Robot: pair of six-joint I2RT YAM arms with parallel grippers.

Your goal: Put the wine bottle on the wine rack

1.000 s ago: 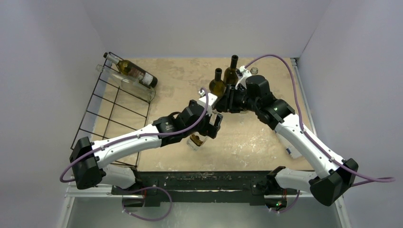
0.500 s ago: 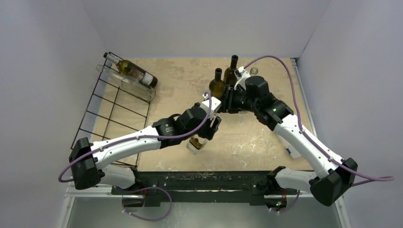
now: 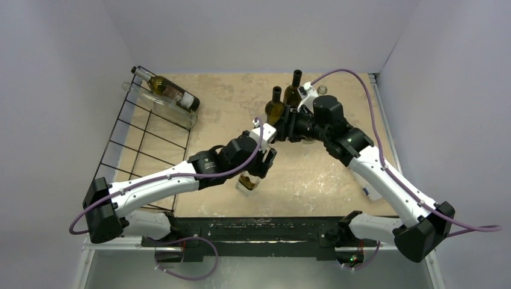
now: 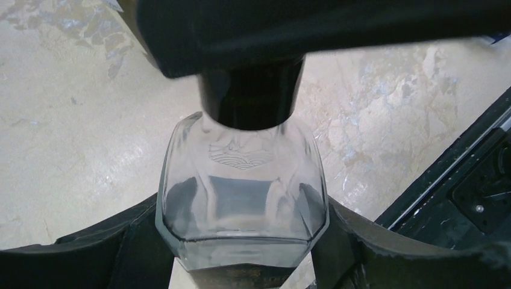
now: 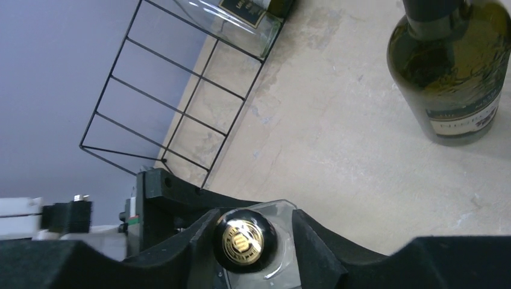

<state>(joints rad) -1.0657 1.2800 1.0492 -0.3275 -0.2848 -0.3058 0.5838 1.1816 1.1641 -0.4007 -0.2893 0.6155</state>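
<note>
A clear glass wine bottle [image 3: 246, 182] with a black capsule on its neck is held tilted above the middle of the table. My left gripper [image 3: 263, 164] is shut on its body; in the left wrist view both fingers press the glass sides of the bottle [image 4: 241, 198]. My right gripper [image 3: 282, 127] stands around the neck end. In the right wrist view the black, gold-stamped cap [image 5: 243, 241] sits between its fingers, with a gap on the right side. The black wire wine rack [image 3: 144, 144] lies along the left edge and also shows in the right wrist view [image 5: 175, 114].
Two bottles lie on the rack's far end, one dark [image 3: 173, 94] and one clear [image 3: 164, 108]. Two dark green bottles [image 3: 275, 108] [image 3: 294, 90] stand at the back middle beside my right gripper; one shows in the right wrist view [image 5: 455, 78]. The walls are close on both sides.
My left arm has drawn slightly left and nearer with the clear bottle. My right gripper has barely moved. The bottle's base has barely moved.
</note>
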